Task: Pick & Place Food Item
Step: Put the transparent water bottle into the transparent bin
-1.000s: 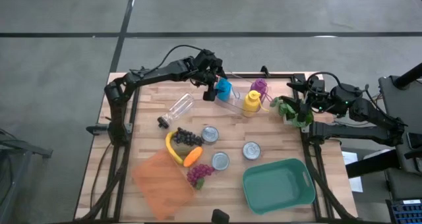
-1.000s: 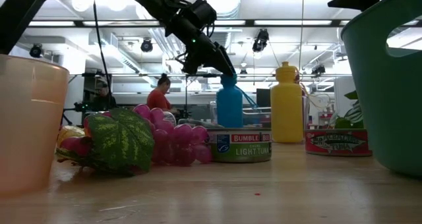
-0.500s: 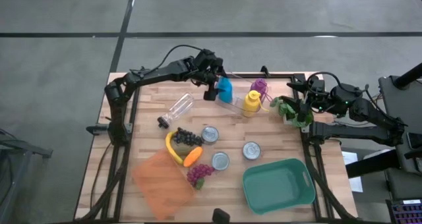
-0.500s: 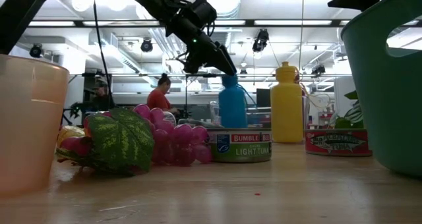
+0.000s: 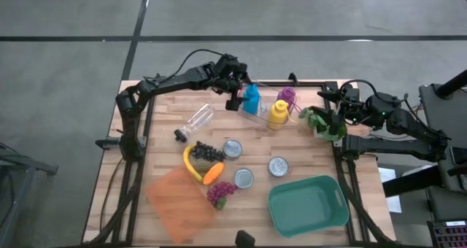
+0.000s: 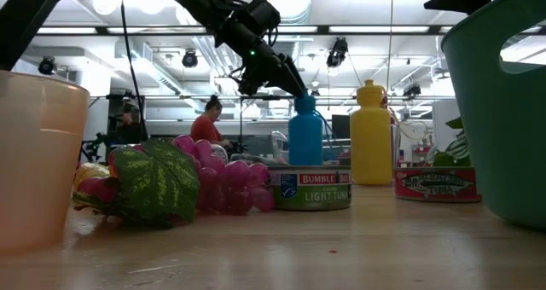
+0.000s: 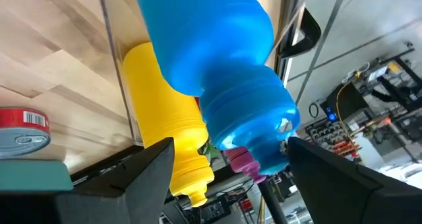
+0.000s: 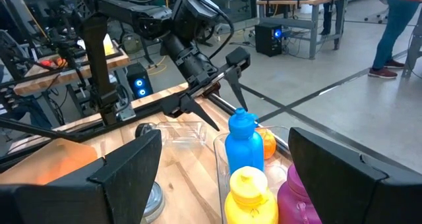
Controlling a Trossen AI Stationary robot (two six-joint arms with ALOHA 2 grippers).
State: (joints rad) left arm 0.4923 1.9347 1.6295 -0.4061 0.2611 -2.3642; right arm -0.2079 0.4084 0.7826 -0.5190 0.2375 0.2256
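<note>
The left gripper [image 5: 241, 96] sits at the cap end of the blue bottle [image 5: 250, 98], its jaws spread apart on either side of the cap and not clamped on it. The blue bottle stands upright in a clear tray [image 5: 257, 115]. Just beside the blue bottle in that tray is a yellow bottle [image 5: 279, 113], with a purple bottle [image 5: 287, 95] past that. Nearer the camera than the blue bottle lie a clear plastic bottle [image 5: 195, 122], three tins [image 5: 232, 149], a banana [image 5: 190, 164], a carrot [image 5: 213, 173] and grapes [image 5: 220, 193]. A green bin [image 5: 307, 203] sits well away from the blue bottle. The right gripper [image 5: 330, 117] waits with jaws spread over leafy greens [image 5: 323, 124], beyond the yellow bottle.
</note>
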